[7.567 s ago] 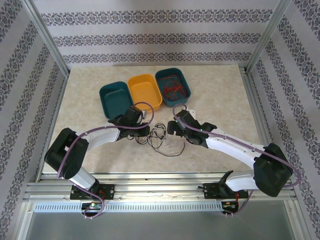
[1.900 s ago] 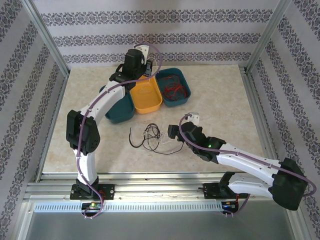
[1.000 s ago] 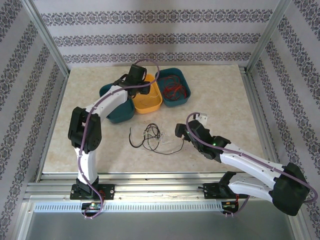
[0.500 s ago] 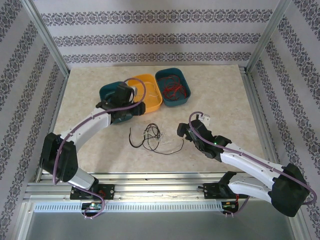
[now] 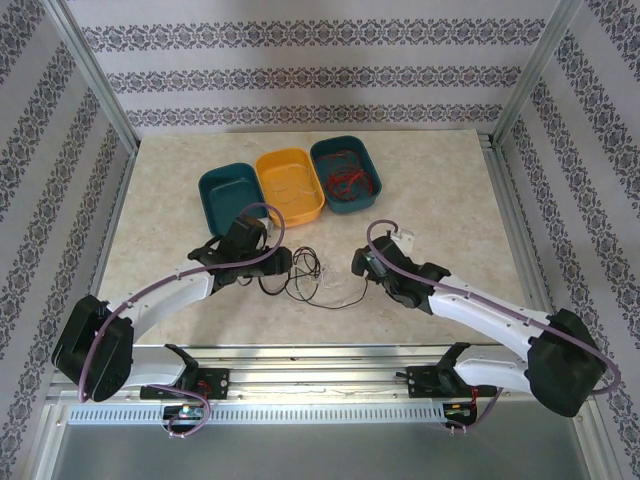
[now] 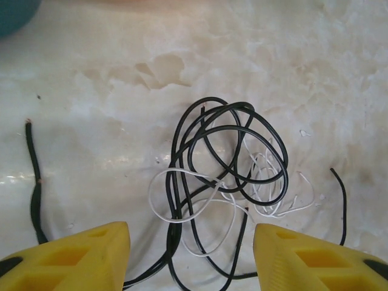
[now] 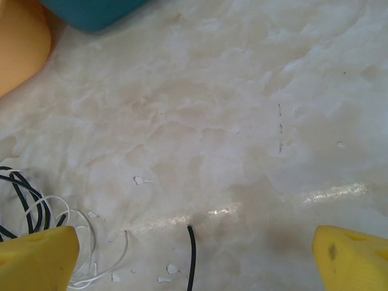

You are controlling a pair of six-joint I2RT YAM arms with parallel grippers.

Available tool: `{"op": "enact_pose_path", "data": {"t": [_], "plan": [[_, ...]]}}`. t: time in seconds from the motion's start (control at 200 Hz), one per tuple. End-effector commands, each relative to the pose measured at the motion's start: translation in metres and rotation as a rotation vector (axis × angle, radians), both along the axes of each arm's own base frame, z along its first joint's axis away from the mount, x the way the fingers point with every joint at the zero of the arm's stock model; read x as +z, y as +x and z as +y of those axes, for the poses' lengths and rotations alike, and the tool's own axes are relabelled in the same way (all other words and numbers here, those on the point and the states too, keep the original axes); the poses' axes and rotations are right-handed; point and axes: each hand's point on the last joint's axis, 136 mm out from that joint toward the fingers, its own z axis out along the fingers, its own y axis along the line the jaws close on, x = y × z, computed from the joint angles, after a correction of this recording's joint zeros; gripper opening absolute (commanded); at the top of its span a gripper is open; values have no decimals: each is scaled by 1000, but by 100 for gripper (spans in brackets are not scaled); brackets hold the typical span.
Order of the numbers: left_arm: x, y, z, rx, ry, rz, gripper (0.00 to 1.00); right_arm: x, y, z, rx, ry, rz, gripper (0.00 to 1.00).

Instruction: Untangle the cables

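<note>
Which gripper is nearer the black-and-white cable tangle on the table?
Left. The left gripper hovers open beside the tangle, loops just ahead of its fingers. The right gripper stands apart on the opposite side, one loose black end reaching toward it.

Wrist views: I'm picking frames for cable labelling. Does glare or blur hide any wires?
Left wrist: the cables are sharp, with only a faint sheen on the table. Right wrist: a bright glare streak crosses the table just past a black cable end, hiding nothing.
</note>
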Motion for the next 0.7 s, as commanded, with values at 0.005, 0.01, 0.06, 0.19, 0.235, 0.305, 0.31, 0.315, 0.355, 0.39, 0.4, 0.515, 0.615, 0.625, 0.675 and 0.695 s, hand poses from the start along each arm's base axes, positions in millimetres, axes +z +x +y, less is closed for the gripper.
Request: {"op": "enact_pose_path", "data": {"t": [0.005, 0.01, 0.06, 0.19, 0.235, 0.305, 0.31, 0.315, 0.355, 0.39, 0.4, 0.515, 0.615, 0.625, 0.675, 0.695], "plan": [[2, 6, -11, 70, -98, -4, 60, 4, 3, 0, -17, -3, 24, 98], [2, 6, -11, 73, -101, -5, 61, 3, 3, 0, -17, -4, 24, 98], [-3, 6, -10, 104, -118, 2, 66, 2, 3, 1, -17, -3, 30, 98], [-11, 8, -8, 176, -170, 11, 69, -1, 4, 4, -12, 0, 37, 98], [-12, 9, -9, 192, -192, 15, 69, -1, 5, 5, -10, 0, 38, 98], [-14, 11, -13, 205, -228, 25, 67, -1, 6, 7, -5, -3, 40, 98], [-14, 10, -13, 205, -230, 27, 67, -1, 6, 7, -4, -3, 41, 98], [-14, 11, -13, 207, -232, 28, 67, -1, 6, 7, -3, -3, 40, 98], [-16, 12, -16, 212, -249, 34, 66, -1, 7, 8, -3, -5, 41, 98], [-18, 12, -18, 214, -265, 45, 64, 0, 8, 9, -1, -5, 43, 98], [-19, 12, -18, 216, -268, 47, 64, -1, 8, 9, -1, -5, 43, 98], [-24, 13, -23, 229, -300, 72, 60, -1, 9, 12, 3, -3, 47, 98], [-30, 12, -23, 240, -306, 89, 60, -4, 9, 12, 1, -5, 56, 98], [-30, 12, -22, 242, -307, 89, 60, -4, 9, 12, 1, -4, 57, 98], [-32, 11, -21, 249, -305, 94, 60, -5, 9, 12, 1, -6, 60, 98], [-32, 11, -21, 251, -306, 93, 60, -6, 9, 12, 0, -6, 61, 98]]}}
